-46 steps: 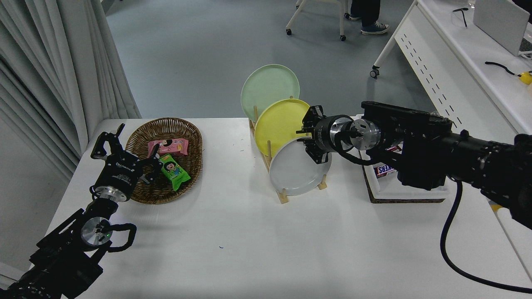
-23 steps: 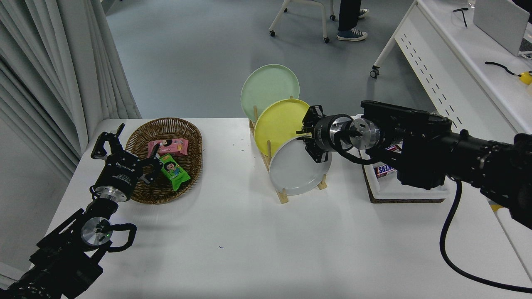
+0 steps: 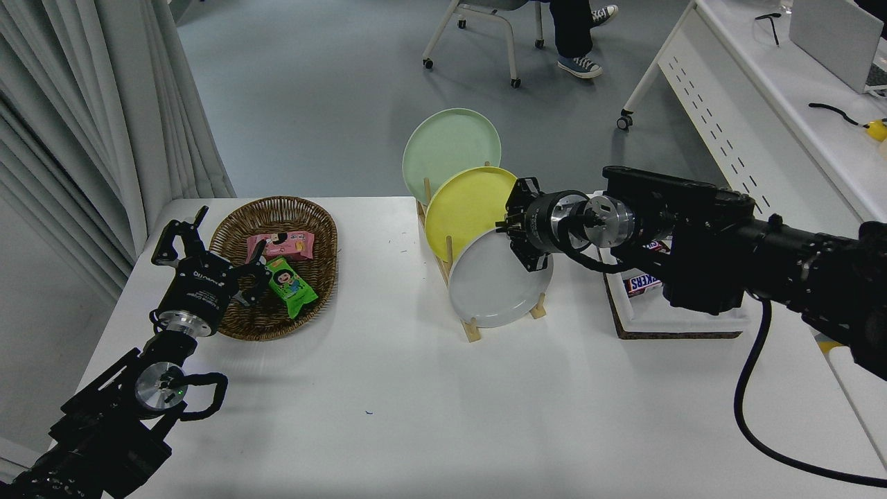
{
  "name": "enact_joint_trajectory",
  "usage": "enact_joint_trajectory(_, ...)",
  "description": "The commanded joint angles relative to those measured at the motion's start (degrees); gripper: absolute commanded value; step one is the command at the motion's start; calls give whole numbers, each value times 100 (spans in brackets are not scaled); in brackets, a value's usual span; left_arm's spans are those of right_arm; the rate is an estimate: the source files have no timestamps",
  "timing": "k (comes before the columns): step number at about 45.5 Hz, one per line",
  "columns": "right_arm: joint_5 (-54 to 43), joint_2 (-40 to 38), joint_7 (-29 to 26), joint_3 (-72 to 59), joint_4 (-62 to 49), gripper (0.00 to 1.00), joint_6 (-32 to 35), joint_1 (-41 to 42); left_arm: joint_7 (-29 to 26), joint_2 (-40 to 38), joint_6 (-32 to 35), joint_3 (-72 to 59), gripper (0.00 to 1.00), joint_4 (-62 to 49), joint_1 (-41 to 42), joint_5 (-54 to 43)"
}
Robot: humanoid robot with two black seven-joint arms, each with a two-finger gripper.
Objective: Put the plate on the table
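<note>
The light-grey plate (image 3: 495, 287) leans upright in the front slot of a wooden rack (image 3: 473, 328) on the white table (image 3: 416, 416). Behind it in the rack stand a yellow plate (image 3: 461, 208) and a pale green plate (image 3: 447, 145). My right gripper (image 3: 509, 232) reaches in from the right at the grey plate's upper right rim and is shut on that rim. The left arm is parked at the lower left, its gripper (image 3: 218, 244) open beside the basket.
A wicker basket (image 3: 235, 326) with a pink and a green snack packet sits at the left. A white tray (image 3: 682, 322) with a candy bar lies under my right arm. A perforated white desk stands at the far right, and a person sits on a chair beyond the table.
My right gripper's fingertips have drawn together on the grey plate's rim. Plate and arms have stayed in place. The chair and the person's feet in the background have shifted.
</note>
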Motion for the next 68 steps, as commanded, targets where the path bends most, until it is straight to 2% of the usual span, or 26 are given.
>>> enact_joint_trajectory(1, 14, -376, -168, 113, 34, 0, 8, 442, 0, 0, 0, 0, 100, -1, 1, 0)
enact_joint_trajectory(18, 93, -596, -898, 1123, 245, 0, -62, 962, 0, 0, 0, 0, 100, -1, 1, 0)
enact_joint_trajectory(30, 515, -815, -1179, 2335, 298, 0, -870, 935, 0, 0, 0, 0, 100, -1, 1, 0)
enact_joint_trajectory(39, 532, -930, -1206, 2811, 790, 0, -1644, 768, 0, 0, 0, 0, 100, -1, 1, 0)
enact_joint_trajectory(53, 902, -737, -1215, 2820, 984, 0, -3340, 768, 0, 0, 0, 0, 100, -1, 1, 0)
enact_joint_trajectory(68, 2069, -245, -1206, 2820, 975, 0, -3394, 408, 0, 0, 0, 0, 100, 8, 1, 0)
